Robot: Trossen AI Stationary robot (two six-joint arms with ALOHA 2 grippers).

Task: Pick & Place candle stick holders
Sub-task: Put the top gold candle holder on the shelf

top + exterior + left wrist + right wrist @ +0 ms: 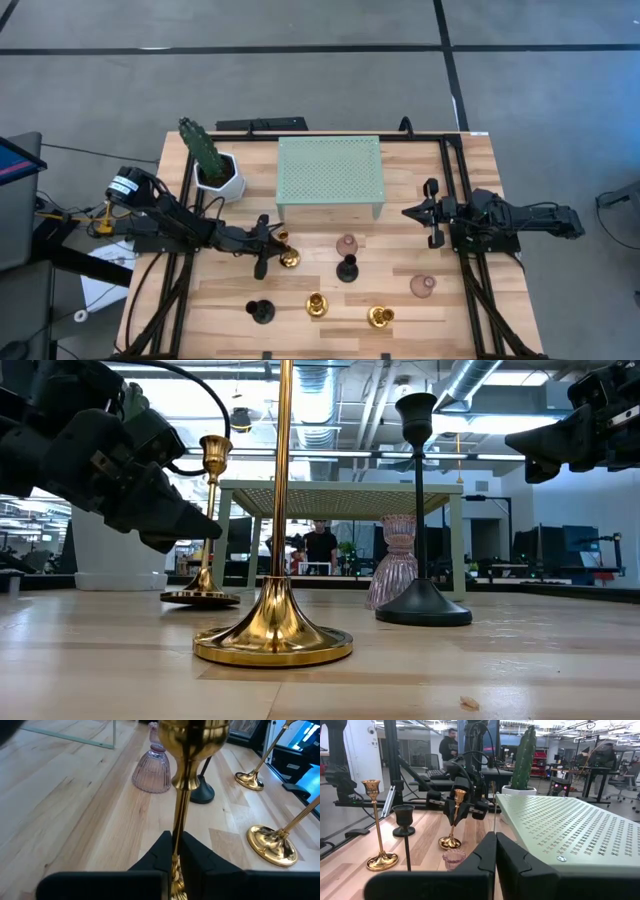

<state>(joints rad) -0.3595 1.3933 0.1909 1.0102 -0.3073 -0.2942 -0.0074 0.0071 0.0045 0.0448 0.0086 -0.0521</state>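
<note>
We see a gold candle stick holder (289, 259) standing on the wooden table (450, 320), just in front of the pale green perforated stand (329, 177); the left gripper (176, 851) pinches its thin stem. To its right stand a pinkish holder (347, 243) and a black holder (347, 269). Nearer us are another black holder (260, 312), two more gold holders (317, 304) and a second pinkish one (422, 286). At the right edge the right gripper (432, 226) waits, fingers pressed together on nothing.
</note>
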